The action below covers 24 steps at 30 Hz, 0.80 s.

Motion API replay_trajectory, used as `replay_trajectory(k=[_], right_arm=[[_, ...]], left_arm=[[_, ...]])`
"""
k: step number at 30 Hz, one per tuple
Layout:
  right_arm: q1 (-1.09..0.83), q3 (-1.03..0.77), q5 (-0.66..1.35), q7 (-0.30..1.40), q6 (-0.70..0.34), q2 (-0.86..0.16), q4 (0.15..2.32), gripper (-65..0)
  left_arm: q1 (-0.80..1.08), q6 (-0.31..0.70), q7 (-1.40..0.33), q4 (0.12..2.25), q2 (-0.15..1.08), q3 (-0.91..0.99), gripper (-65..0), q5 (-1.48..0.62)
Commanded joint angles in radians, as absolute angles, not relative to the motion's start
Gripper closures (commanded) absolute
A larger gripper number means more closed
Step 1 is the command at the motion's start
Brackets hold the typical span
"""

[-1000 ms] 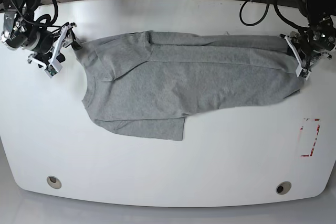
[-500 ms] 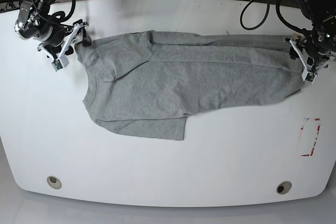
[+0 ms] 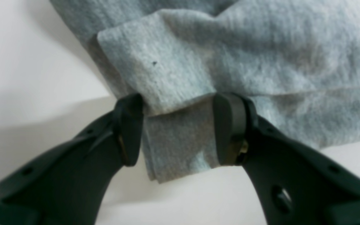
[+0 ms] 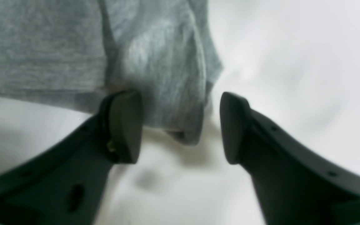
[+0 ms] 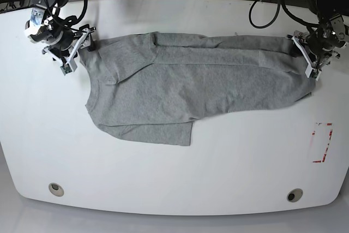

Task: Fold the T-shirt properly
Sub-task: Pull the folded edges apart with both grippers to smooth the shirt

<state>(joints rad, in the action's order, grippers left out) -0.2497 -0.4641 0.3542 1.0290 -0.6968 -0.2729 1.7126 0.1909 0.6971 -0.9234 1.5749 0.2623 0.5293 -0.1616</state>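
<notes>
Compared with half a second earlier, the right hand [image 5: 83, 39] has shifted slightly toward the shirt's sleeve corner, and the left hand [image 5: 308, 58] has edged a little up and inward along the hem end. The T-shirt [image 5: 185, 85] itself lies much as before.

Left hand [image 3: 178, 128]: its two dark fingers [image 3: 230, 131] stand moderately apart with a folded, layered corner of grey fabric [image 3: 180, 93] filling the gap between them. Both pads touch the cloth at its sides. Whether the hand is pressing on the fabric or only bracketing it cannot be told from the wrist view.

Right hand [image 4: 180, 125]: fingers [image 4: 125, 125] spread apart. The shirt's bunched edge [image 4: 167, 93] hangs into the gap, lying against the one finger and clear of the other. The fabric is not clamped.

The T-shirt rests flat on the white table [image 5: 174, 173], spread lengthwise across its far half, grey side up, one sleeve folded toward the near side. The right hand sits at its shoulder end, the left hand at its opposite end, each at the cloth's far corner.
</notes>
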Motion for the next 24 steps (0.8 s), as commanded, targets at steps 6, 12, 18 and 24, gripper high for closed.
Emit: replay_trajectory(k=[6, 12, 18, 24], right_arm=[[-0.289, -0.475, 0.352, 1.015, -0.698, -0.292, 1.73, -8.2], [-0.369, -0.478, 0.351, 1.018, -0.698, -0.298, 1.764, -8.2], [-0.461, -0.478, 0.351, 1.018, -0.698, -0.298, 1.839, -8.2], [-0.503, -0.478, 0.354, 1.017, -0.698, -0.297, 1.862, -8.4]], left_arm=[[0.268, 0.698, -0.938, 1.6, 0.282, 0.533, -33.2, -0.153], [0.346, 0.698, -0.938, 1.603, 0.285, 0.541, -33.2, -0.154], [0.423, 0.698, -0.94, 1.669, 0.285, 0.584, -33.2, -0.156], [0.473, 0.698, -0.94, 1.705, 0.283, 0.585, -33.2, -0.157]])
